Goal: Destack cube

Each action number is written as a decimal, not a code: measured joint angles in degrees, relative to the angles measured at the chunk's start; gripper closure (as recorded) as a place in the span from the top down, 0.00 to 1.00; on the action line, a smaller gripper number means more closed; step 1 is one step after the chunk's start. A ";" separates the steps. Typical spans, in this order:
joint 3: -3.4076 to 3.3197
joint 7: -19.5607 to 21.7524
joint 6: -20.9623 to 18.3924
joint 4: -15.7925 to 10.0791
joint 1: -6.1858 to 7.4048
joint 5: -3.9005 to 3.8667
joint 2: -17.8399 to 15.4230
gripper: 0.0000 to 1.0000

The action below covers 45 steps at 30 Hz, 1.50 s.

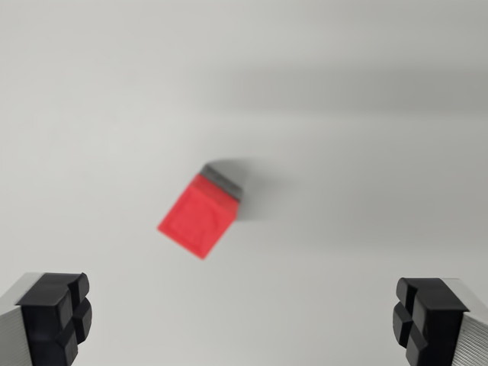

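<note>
Wrist view: red cube (198,221) stacked on grey cube (226,181), mid-scene on table (366,152), far of gripper (244,316), fingers spread wide, empty; likely light, rigid, smooth; best pinched across 2 opposite flat sides after rotating square.

No text, label, brand, number or sign can be read anywhere in the wrist view. The red cube (198,217) has a face with a faint marking on it, though the picture is blurred there. The grey cube (226,181) showing under its far edge bears no marking that can be made out. The black fingers (57,313) at the lower corners carry no lettering, and the pale tabletop (343,114) is bare of any writing.
</note>
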 joint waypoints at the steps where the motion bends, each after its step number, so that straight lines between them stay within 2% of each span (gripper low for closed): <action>1: 0.00 0.00 0.00 0.00 0.00 0.00 0.00 1.00; 14: 0.00 0.08 0.00 -0.04 0.00 0.00 0.00 1.00; 22: 0.00 1.47 0.66 -0.92 0.13 0.00 0.00 1.00; 35: 0.00 6.59 3.42 -4.16 0.76 0.00 0.13 1.00; 45: 0.00 12.68 6.80 -7.61 1.59 -0.12 0.73 1.00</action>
